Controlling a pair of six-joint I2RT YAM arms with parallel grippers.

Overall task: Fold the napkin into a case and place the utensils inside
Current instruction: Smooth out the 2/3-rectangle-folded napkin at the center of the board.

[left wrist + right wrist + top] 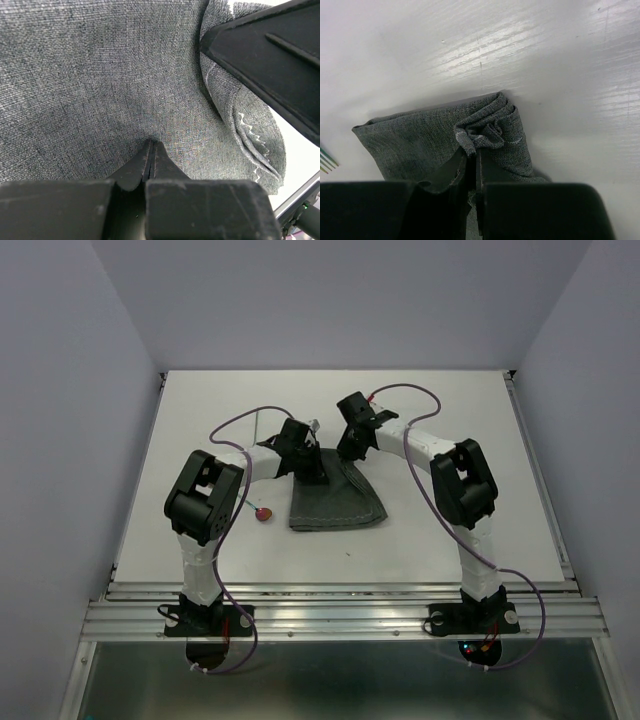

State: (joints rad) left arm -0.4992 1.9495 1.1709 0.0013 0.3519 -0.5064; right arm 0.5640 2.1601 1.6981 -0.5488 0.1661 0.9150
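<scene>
- Pinching the napkin (pixel 335 505) with both arms. The left gripper (pixel 151 149) is clamped tight on 1 flat layer, with no gap showing between the jaws.
- The right gripper (pixel 471 159) stands narrow, nipping a bunched, rolled corner with pale stitching showing.
- The napkin lies mid-table (pixel 450 420) and is already doubled. The right grip sits at its 12 o'clock edge, the left one well inside the cloth, and its 6 o'clock edge rests on the surface.
- Step in hand, by my reading: carrying the far edge over for the next fold of the case.
- To do it well:
  - Move the 2 arms together at equal height so the edge stays taut.
  - Ease the crumpled right corner toward 3 o'clock to flatten it before laying.
  - Set seam on seam.
  - Let go only once the cloth lies flat.
- The spoon (pixel 264 514) shows its red bowl just off the napkin's 9 o'clock side, near the left arm.
- Thin teal prongs (pixel 327 161) sit at the 9 o'clock edge of the right wrist view, likely a utensil's end. Which one, cannot tell.
- No grey utensil found in any view.
- In the way:
  - The grippers work very close together. A black finger (pixel 265 60), probably the right arm's, fills the 2 o'clock corner of the left wrist view, so there is a risk of a knock.
  - Dragging cloth toward 9 o'clock could sweep the spoon.
</scene>
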